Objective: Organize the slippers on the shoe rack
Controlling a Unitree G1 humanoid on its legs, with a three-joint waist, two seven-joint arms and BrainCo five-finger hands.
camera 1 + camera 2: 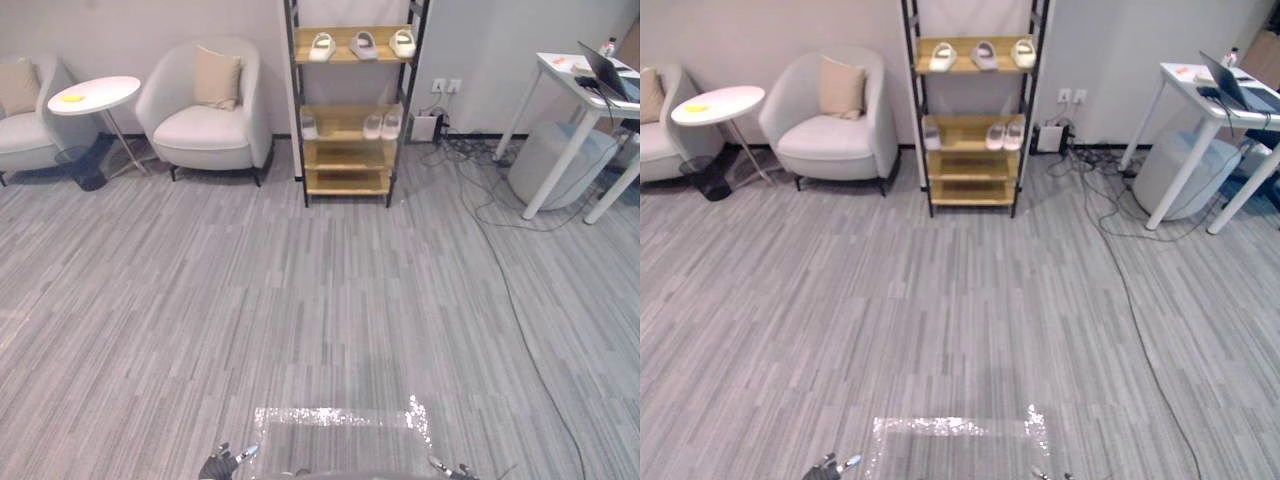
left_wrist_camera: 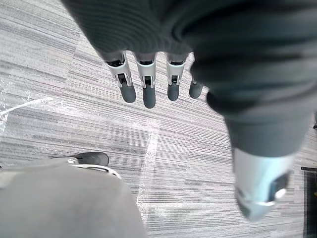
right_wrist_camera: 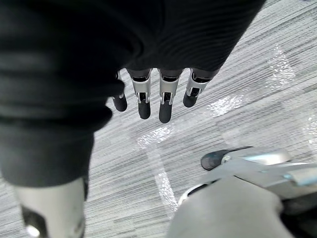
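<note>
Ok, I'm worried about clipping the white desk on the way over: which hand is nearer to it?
Right. The right hand hangs open on the side of the white desk, far short of it; the left hand hangs on the other side.

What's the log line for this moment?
left hand: open, empty | right hand: open, empty | slippers: on shoe rack, across room

Pale slippers (image 1: 362, 44) on shoe rack's (image 1: 347, 182) top and middle shelves
</note>
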